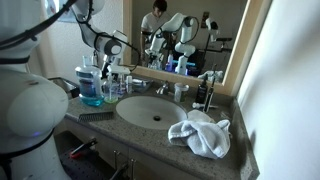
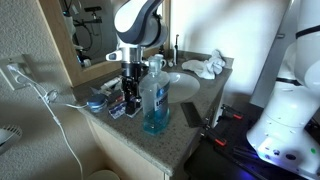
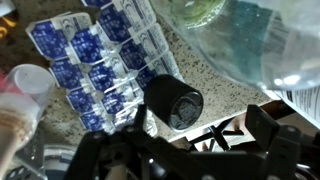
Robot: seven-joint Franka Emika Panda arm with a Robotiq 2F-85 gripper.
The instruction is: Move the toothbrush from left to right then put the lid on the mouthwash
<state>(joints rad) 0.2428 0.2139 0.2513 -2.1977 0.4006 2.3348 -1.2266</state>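
Note:
The mouthwash (image 1: 90, 88) is a tall clear bottle of blue liquid at the end of the counter, also in the other exterior view (image 2: 155, 102); its clear body fills the upper right of the wrist view (image 3: 250, 40). Its black lid (image 3: 172, 100) stands upright on the speckled counter. My gripper (image 3: 205, 140) is open, low over the counter beside the bottle (image 2: 130, 88), with the lid just ahead of and between the fingers, nearer one finger. I cannot pick out the toothbrush for certain.
Blue blister packs (image 3: 90, 60) lie by the lid. A round sink (image 1: 150, 110) is set in the counter, with a white towel (image 1: 200, 133) beyond it. A black comb (image 1: 95, 115) lies near the front edge. A mirror and wall stand behind.

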